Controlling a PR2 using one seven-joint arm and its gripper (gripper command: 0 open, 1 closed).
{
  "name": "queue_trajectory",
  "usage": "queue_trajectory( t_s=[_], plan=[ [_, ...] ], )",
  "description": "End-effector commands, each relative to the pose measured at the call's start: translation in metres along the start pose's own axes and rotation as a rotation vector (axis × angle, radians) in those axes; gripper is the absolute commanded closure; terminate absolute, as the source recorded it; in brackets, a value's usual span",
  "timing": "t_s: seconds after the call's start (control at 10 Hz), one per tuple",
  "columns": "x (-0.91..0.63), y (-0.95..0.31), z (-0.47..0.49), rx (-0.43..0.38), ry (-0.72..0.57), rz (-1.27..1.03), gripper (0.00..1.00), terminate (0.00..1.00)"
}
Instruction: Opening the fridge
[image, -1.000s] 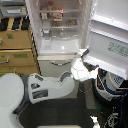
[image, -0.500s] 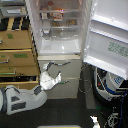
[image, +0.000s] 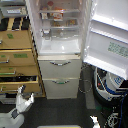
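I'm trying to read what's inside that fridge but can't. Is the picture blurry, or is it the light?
Both, in the exterior view: the whole picture is coarse and soft, so items on the fridge shelves are only colored smudges; the lit interior and the open door glare bright white, washing out detail; the floor near the gripper is dark, and the door sticker's text is unreadable.

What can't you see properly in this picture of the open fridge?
- Exterior view: the food on the fridge shelves is too blurry to name.
- The green label on the open door is too small to read.
- The gripper is blurry, so open or shut is unclear.
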Motion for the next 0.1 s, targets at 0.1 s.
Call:
queue_trajectory(
  t_s=[0.1],
  plan=[
    [-0.2915,0.0457,-0.047,-0.031,-0.081,0.219,0.0,1.0]
  ],
)
